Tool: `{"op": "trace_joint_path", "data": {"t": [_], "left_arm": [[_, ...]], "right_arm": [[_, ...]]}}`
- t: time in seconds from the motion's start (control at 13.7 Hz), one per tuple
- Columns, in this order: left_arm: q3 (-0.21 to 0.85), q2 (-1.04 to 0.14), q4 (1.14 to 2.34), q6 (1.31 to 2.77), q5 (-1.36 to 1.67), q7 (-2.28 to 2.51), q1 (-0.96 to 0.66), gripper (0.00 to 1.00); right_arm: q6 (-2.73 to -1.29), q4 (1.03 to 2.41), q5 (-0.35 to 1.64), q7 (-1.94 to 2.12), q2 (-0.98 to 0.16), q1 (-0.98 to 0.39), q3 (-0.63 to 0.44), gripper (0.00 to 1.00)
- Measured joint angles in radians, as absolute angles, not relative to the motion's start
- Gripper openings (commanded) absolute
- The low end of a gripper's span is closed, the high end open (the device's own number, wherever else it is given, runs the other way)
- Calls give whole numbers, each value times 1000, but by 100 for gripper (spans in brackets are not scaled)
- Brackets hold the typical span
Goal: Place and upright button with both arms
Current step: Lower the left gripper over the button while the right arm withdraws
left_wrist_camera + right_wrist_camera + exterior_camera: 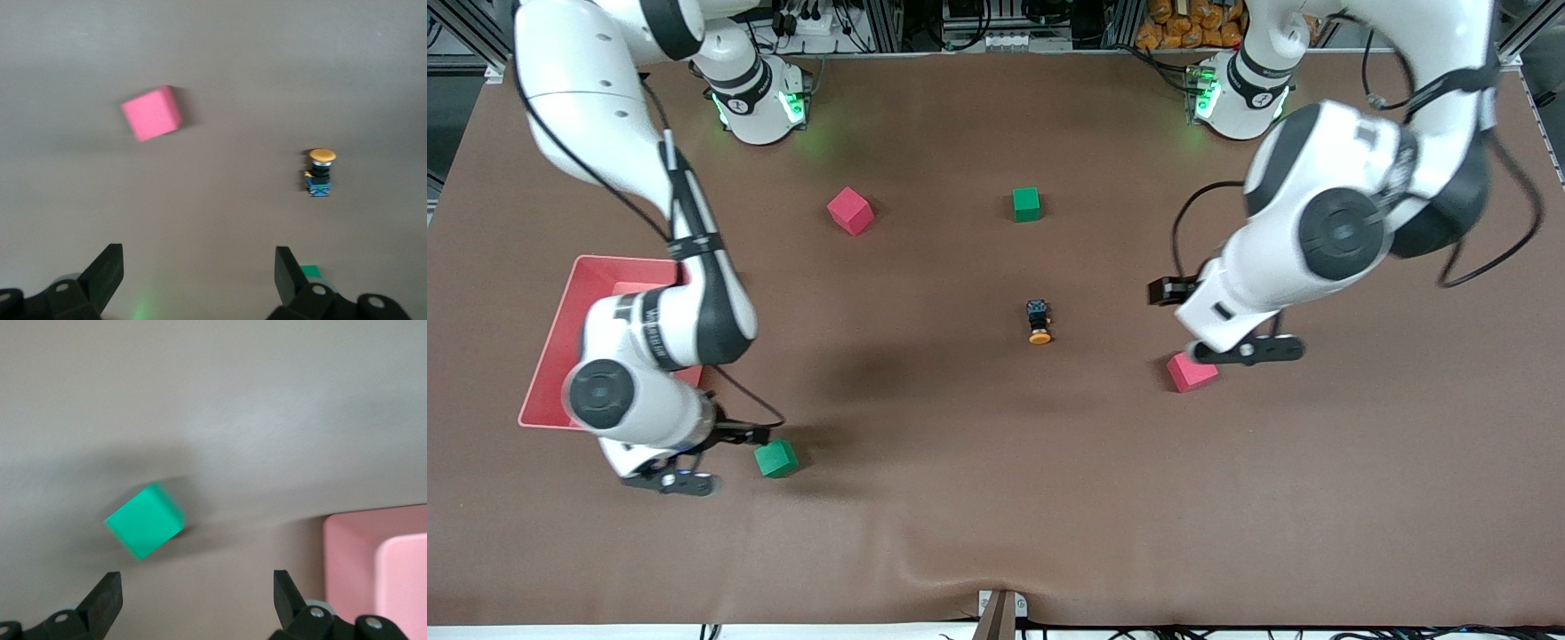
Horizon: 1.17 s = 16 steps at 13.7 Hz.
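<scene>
The button (1039,322) lies on its side near the middle of the desk (996,498), not yet upright, with nothing touching it. Its long axis runs from the edge where my bases stand toward the front-camera edge, orange cap pointing at the camera edge and the bluish end toward my bases. My left tool (1249,349) hangs wide open and empty over a pink cube (1192,372) toward my left arm's end of the desk. In my left wrist view the button (320,173) sits clear of the fingers (107,273), with the pink cube (151,113) well apart from it. My right tool (671,480) is also wide open and empty, low over the desk near the camera edge, beside a green cube (776,459) and the red tray (560,356); its wrist view shows that cube (144,521) but no button. I judge my left arm the nearer one, so it should lead the reach: across toward the desk's middle, fingers turned to close across the short black body rather than along its length. Two more cubes, pink (850,211) and green (1026,204), sit closer to the base edge, out of the way.
</scene>
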State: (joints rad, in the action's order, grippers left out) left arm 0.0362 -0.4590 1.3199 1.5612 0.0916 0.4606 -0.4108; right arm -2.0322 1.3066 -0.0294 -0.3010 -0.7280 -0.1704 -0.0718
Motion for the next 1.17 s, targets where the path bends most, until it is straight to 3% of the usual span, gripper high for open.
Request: {"op": "trace_joint_path", "data": {"t": [0.37,1.17], "left_arm": [[36,-566,1289,1663,163,574,-486,100],[36,-724,1286,1820,164,734,-595,100]], "right_arm": [[-2027,1376,-29,-195,-634,-100,-71,100],[-2087,1918,-30,-98,-211,-67,-63,100]]}}
